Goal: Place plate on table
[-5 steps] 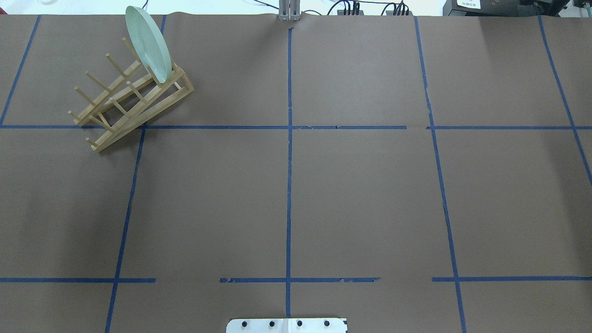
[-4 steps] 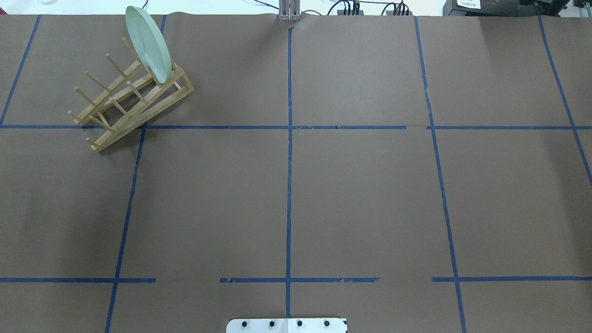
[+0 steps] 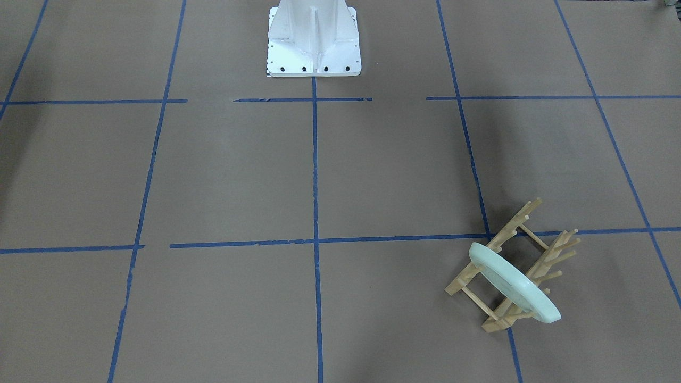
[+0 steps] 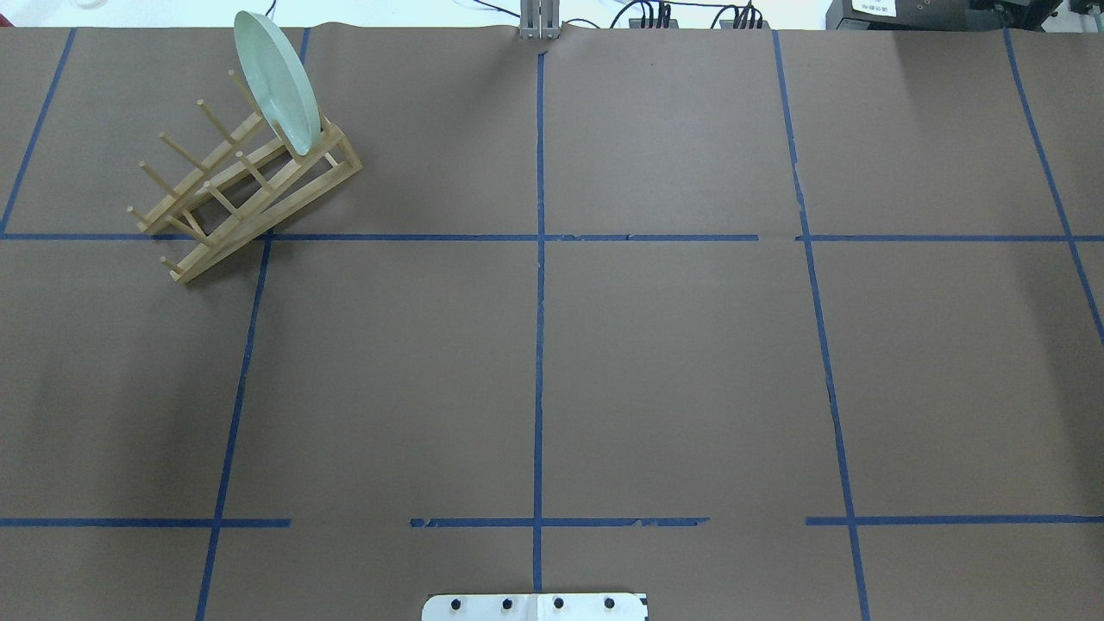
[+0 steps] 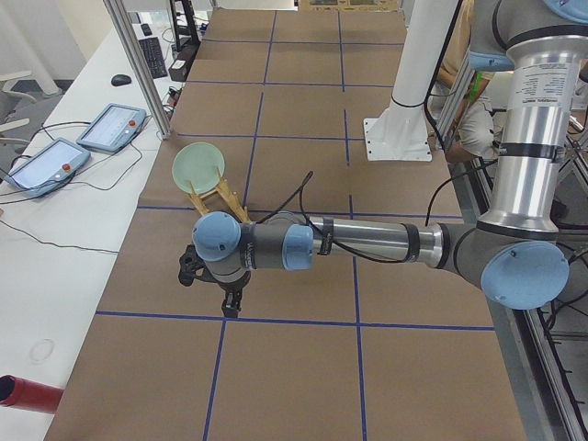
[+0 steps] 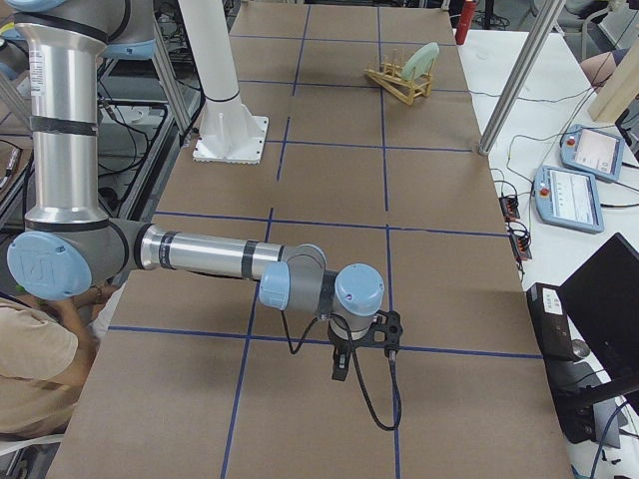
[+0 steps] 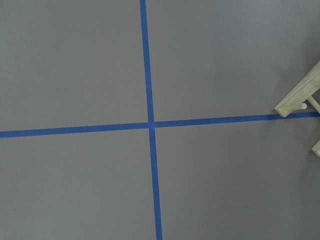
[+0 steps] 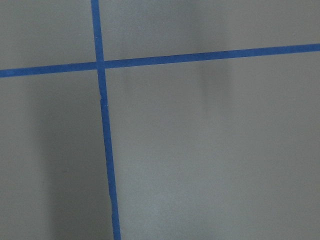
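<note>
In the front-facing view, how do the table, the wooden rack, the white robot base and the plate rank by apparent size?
1. table, filling the view.
2-3. wooden rack and white robot base look about alike; the top edge cuts off the base, so I leave them unranked.
4. plate, seen nearly edge-on.

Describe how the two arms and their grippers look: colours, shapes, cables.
The left arm and the right arm are both silver metal tubes joined by grey housings with round light-blue caps. The left gripper and the right gripper are small and black. A thin black cable loops loosely near each wrist.
</note>
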Controlling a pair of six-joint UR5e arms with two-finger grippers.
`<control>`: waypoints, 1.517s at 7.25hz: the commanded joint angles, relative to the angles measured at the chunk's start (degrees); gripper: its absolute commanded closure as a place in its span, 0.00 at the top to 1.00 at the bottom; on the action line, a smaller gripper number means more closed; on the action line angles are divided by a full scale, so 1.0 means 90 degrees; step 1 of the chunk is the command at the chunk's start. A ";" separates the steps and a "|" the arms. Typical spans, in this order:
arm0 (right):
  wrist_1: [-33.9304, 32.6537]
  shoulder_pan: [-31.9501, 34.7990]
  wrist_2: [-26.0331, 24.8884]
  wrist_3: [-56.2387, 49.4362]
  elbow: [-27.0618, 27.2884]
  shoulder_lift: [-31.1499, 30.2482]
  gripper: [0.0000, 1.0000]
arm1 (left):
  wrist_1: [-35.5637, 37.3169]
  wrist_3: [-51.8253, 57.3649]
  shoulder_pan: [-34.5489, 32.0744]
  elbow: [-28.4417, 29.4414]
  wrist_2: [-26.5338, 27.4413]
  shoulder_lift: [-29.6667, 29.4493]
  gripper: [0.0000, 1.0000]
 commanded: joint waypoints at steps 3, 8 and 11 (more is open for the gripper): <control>0.0000 0.0000 0.0000 0.0000 0.0002 -0.0006 1.00 | -0.3792 -0.4809 0.0331 0.0081 -0.0540 0.0377 1.00; 0.0000 0.0000 0.0000 0.0000 0.0002 0.0004 1.00 | -0.5224 -0.9586 0.1689 0.0305 0.0178 -0.1545 1.00; 0.0000 0.0000 0.0000 0.0000 0.0002 0.0004 1.00 | -0.7337 -1.1829 0.2879 0.0936 0.2149 -0.2255 1.00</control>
